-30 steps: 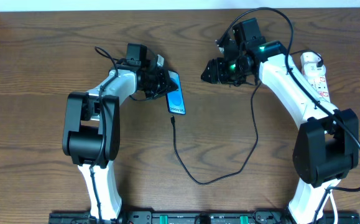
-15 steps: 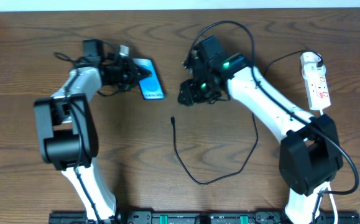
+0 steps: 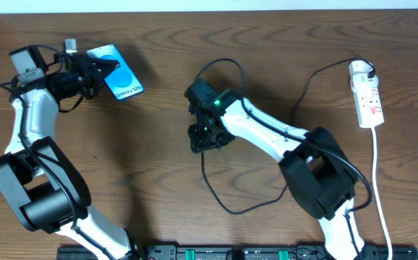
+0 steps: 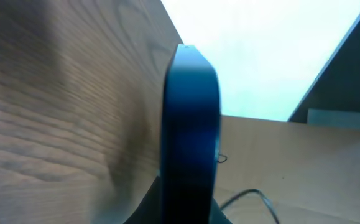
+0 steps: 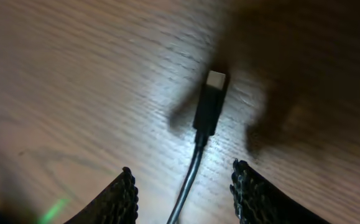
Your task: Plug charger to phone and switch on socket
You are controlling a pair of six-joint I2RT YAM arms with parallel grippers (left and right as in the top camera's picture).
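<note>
The phone (image 3: 119,81), its cyan screen lit, is lifted at the far left of the table with my left gripper (image 3: 93,72) shut on its edge. The left wrist view shows the phone (image 4: 191,124) edge-on, rising from between the jaws. The charger cable (image 3: 230,211) loops across the table's middle, and its white plug (image 3: 360,70) sits in the socket (image 3: 368,101) at the right. My right gripper (image 3: 207,137) hangs over the cable's free end. In the right wrist view its fingers (image 5: 120,199) stand open on either side of the cable (image 5: 189,186), just behind the connector tip (image 5: 209,102).
The socket's white cord (image 3: 382,188) runs down the right side toward the front edge. Black arm cables trail behind both wrists. A pale wall borders the table's far edge (image 3: 194,10).
My left arm has swung the phone from the table's middle to the far left. My right gripper has moved left and forward, down over the connector end, and its jaws have narrowed slightly.
</note>
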